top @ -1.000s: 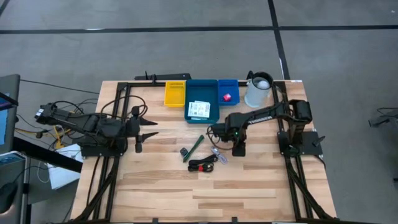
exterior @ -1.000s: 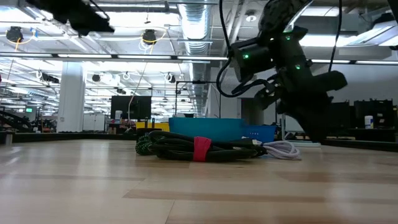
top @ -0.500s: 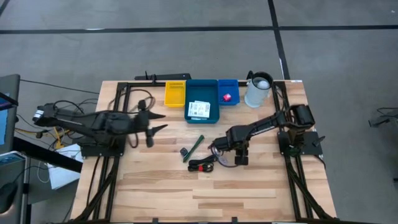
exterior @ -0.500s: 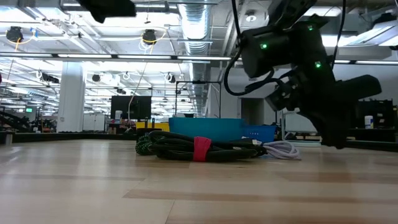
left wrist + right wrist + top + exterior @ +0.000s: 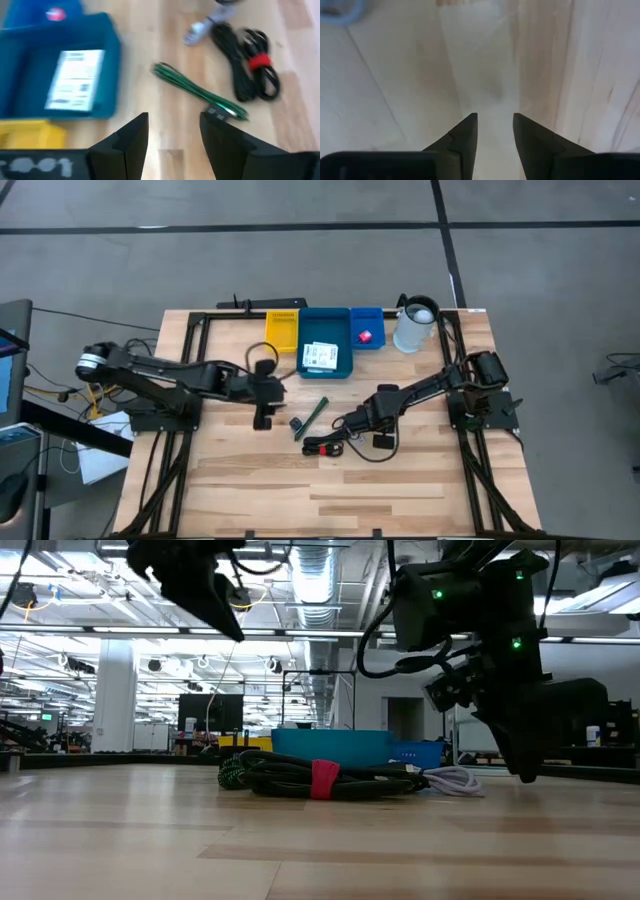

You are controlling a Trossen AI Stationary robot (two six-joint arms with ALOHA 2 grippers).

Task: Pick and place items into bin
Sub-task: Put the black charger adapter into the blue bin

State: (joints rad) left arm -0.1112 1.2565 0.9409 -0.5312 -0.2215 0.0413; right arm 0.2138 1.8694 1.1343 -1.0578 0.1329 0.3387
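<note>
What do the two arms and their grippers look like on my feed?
Both arms are black, jointed, with black cables looping off them. The left gripper and right gripper each have two dark, wedge-shaped fingers. Green indicator lights glow on the right arm.

Left arm stretched from the tabletop's left edge toward the centre, wrist held above the wood. My left gripper [image 5: 264, 418] hangs clear of the surface, fingers [image 5: 129, 141] parted with an empty gap between them, tips pointing down.

Right arm reaches in from the right edge, elbow raised, forearm angled toward the middle. My right gripper [image 5: 383, 442] points steeply down, close to the tabletop, its two dark fingers [image 5: 465, 134] apart, nothing between them.
</note>
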